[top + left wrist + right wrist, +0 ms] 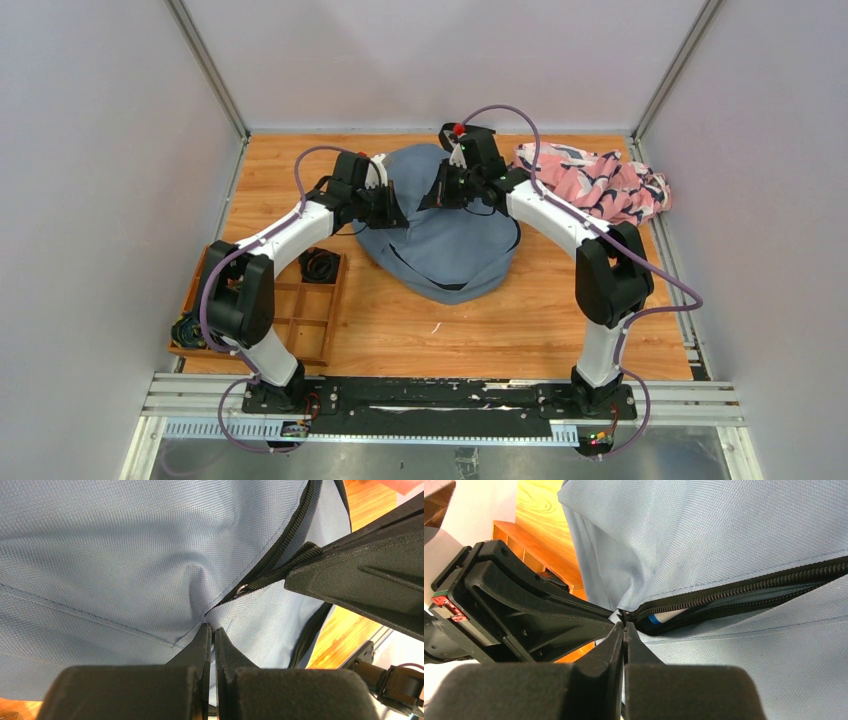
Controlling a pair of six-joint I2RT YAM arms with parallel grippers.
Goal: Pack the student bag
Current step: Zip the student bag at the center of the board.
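Note:
The grey-blue student bag lies in the middle of the wooden table. My left gripper is shut, pinching a fold of the bag's fabric at its left side, beside the zipper's end. My right gripper is shut on the black zipper pull tab, close to the left one. In the right wrist view its jaws meet at the end of the black zipper. The zipper is partly open, and something white and blue shows inside.
A pink-white-navy patterned cloth lies at the back right. A wooden compartment tray sits at the front left with a black coiled cable and another small dark item. Grey walls enclose the table.

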